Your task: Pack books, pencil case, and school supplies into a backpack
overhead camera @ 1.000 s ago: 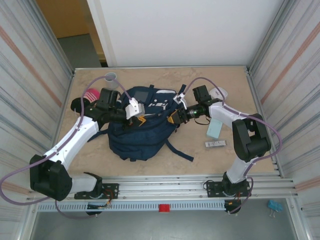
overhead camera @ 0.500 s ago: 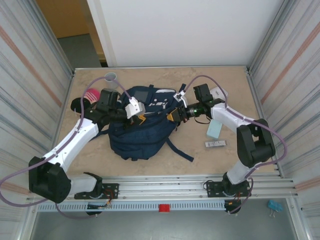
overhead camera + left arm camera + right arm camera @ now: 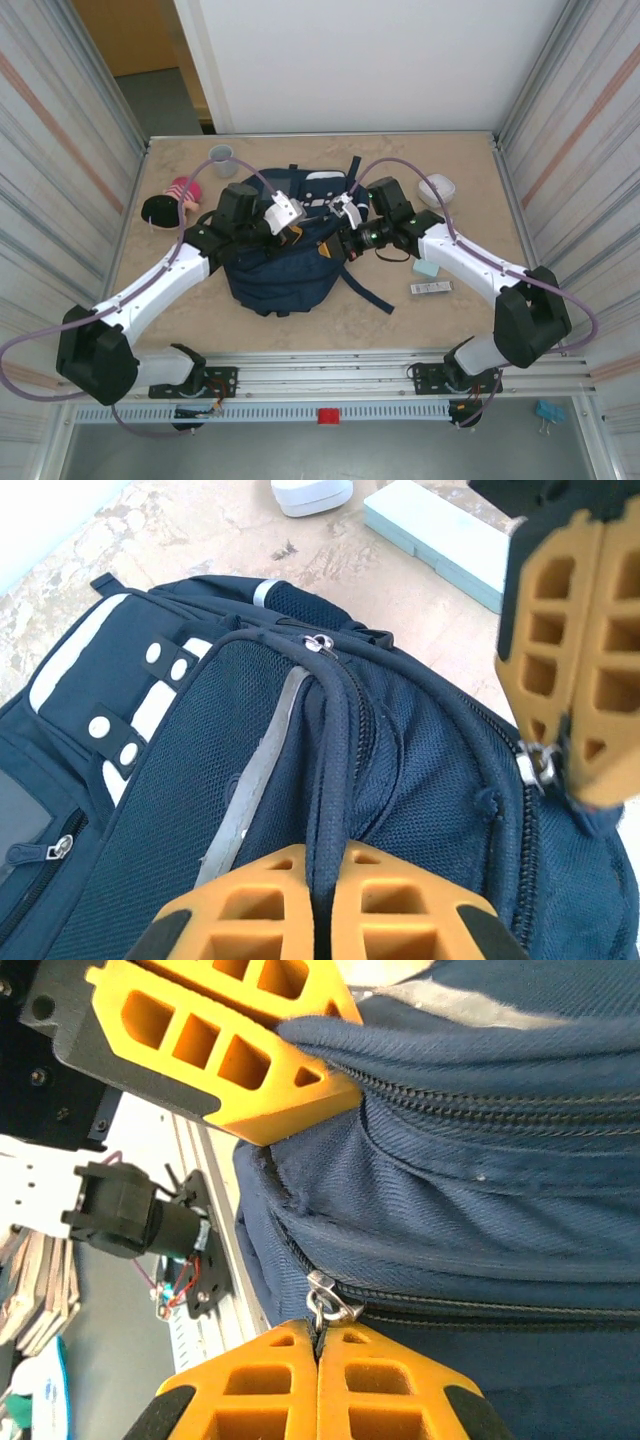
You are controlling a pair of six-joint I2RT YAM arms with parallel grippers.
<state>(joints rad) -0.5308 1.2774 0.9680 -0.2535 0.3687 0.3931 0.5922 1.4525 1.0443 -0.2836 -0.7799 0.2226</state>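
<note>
The navy backpack (image 3: 275, 275) lies mid-table, bunched up between both arms. My left gripper (image 3: 293, 233) is shut on a raised fabric ridge of the backpack (image 3: 250, 730), which runs between its orange fingers (image 3: 250, 905). My right gripper (image 3: 338, 243) is shut on the metal zipper pull (image 3: 331, 1305); in the right wrist view its fingertips (image 3: 390, 1370) meet just under the ring. The left wrist view shows the right gripper's fingers (image 3: 575, 650) at the upper right, clamped on the same zipper pull (image 3: 540, 765). The books are at the lower left of the right wrist view.
A pale teal flat item (image 3: 427, 268) and a small dark-and-silver oblong item (image 3: 432, 288) lie right of the backpack. A white case (image 3: 440, 188) sits at the back right. A grey cup (image 3: 221, 155) and a pink-and-black item (image 3: 168, 205) are at the back left. Metal walls flank the table.
Both grippers moved closer together over the backpack's top. The right gripper closed onto the zipper pull. The backpack bunched up and a strap flipped toward the back.
</note>
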